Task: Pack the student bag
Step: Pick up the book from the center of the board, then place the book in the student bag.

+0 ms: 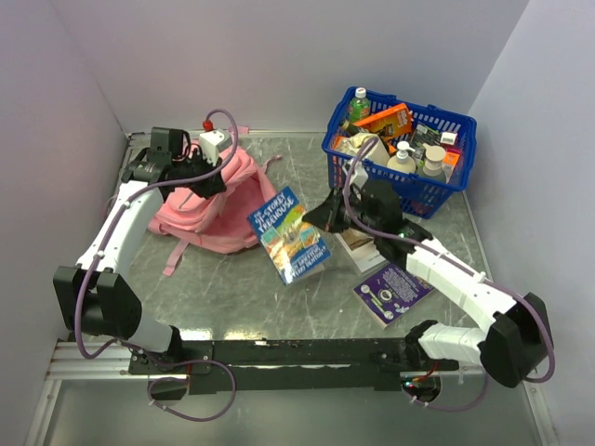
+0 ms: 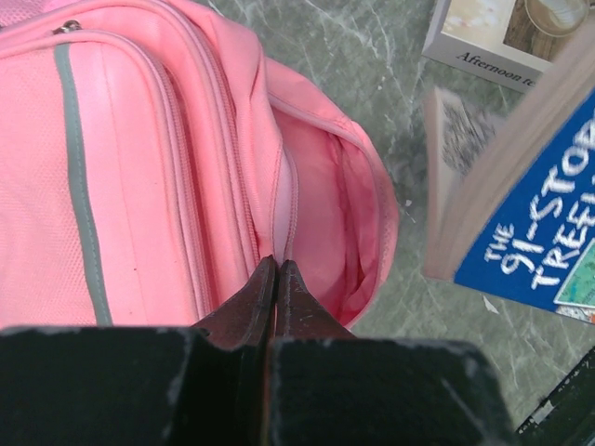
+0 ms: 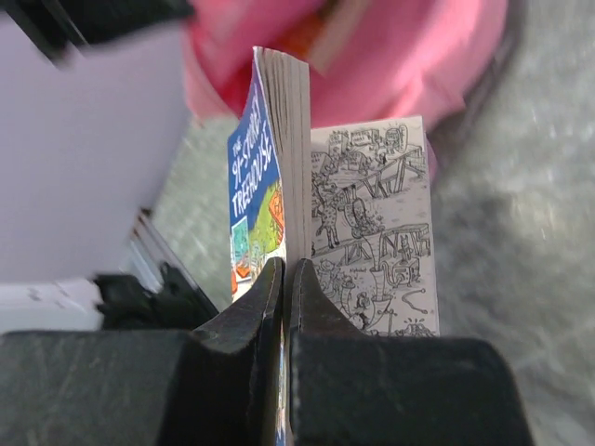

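The pink student bag [image 1: 218,209] lies at the back left with its main compartment open toward the right. My left gripper [image 1: 212,178] is shut on the edge of that opening, pinching the pink fabric [image 2: 277,265]; the bag fills the left wrist view [image 2: 139,167]. My right gripper [image 1: 327,214] is shut on the edge of a blue paperback, the treehouse book [image 1: 290,237], which hangs tilted between the bag and the basket. In the right wrist view my gripper [image 3: 285,269] clamps the book [image 3: 270,158], an illustrated page fanned out, with the bag [image 3: 409,56] beyond it. The book also shows in the left wrist view [image 2: 548,251].
A blue plastic basket [image 1: 423,197] holding bottles and packets stands at the back right. A second book [image 1: 358,251] lies under my right arm and shows in the left wrist view [image 2: 493,37]. A purple booklet [image 1: 390,290] lies front right. Walls close in on three sides.
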### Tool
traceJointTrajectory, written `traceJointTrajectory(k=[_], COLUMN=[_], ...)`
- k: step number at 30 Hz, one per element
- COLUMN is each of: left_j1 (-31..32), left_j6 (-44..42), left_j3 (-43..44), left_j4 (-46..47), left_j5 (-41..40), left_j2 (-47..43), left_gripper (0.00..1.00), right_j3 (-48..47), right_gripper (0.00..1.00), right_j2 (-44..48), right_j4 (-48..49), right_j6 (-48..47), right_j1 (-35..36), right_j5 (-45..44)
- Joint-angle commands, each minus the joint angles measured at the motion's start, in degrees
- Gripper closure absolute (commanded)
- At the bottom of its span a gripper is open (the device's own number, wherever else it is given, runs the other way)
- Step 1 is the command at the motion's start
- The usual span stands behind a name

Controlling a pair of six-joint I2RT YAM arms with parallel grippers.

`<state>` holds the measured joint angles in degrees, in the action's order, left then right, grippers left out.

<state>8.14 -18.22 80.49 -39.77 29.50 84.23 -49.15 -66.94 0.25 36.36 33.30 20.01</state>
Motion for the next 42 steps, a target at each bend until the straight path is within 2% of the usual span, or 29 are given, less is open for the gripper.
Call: traceJointTrajectory(k=[1, 6, 13, 18, 22, 29, 33, 39, 40, 41, 42], left_j1=[1.3, 4.2, 6.7, 6.7, 6.7, 6.7, 6.7, 6.7, 6.7, 6.7, 6.7], left_j6=[0.7, 2.2, 1.9, -0.2, -0.6, 0.9, 0.2, -1.6, -1.9, -2.2, -2.4], left_j3=[0.5, 1.3, 2.1, 0.1, -2.0, -1.3, -0.9, -1.6, -1.2, -1.0, -0.7], left_j4=[1.1, 0.2, -2.6, -3.0, -2.4, -2.2, -2.9, -3.7, -4.0, -4.5, -4.9], left_j5=[3.1, 3.7, 7.1, 10.1, 11.0, 12.8, 14.6, 15.9, 16.1, 16.2, 16.5], left_j2=[-3.6, -6.9, -10.6, -12.4, -12.9, -12.2, -12.1, -12.2, -12.0, -11.9, -11.7], left_gripper=[0.99, 0.99, 0.99, 0.99, 0.99, 0.99, 0.99, 0.99, 0.99, 0.99, 0.99], right_j3=[-8.4, -16.7, -21.3, -19.9, -19.4, -24.9, -27.3, -33.6, -35.7, -36.5, -37.2], right_gripper=[1.0, 1.0, 1.0, 1.0, 1.0, 1.0, 1.0, 1.0, 0.99, 0.87, 0.61], right_j2=[-5.0, -14.6, -23.8, -26.8, -27.6, -32.2, -37.6, -42.6, -43.4, -44.2, -46.0], right_j4=[3.5, -1.9, 1.6, 10.3, 13.2, 14.3, 19.8, 18.2, 16.8, 16.8, 16.7], right_j6=[4.0, 7.9, 12.6, 19.6, 23.7, 30.2, 34.9, 35.0, 34.5, 33.5, 33.0], right_j1=[-1.3, -1.7, -1.7, -1.7, -0.7, 6.1, 8.8, 12.2, 12.7, 12.8, 12.9], right_j5=[0.9, -2.0, -3.7, -3.8, -8.7, -25.0, -26.0, -29.1, -28.5, -27.6, -26.3])
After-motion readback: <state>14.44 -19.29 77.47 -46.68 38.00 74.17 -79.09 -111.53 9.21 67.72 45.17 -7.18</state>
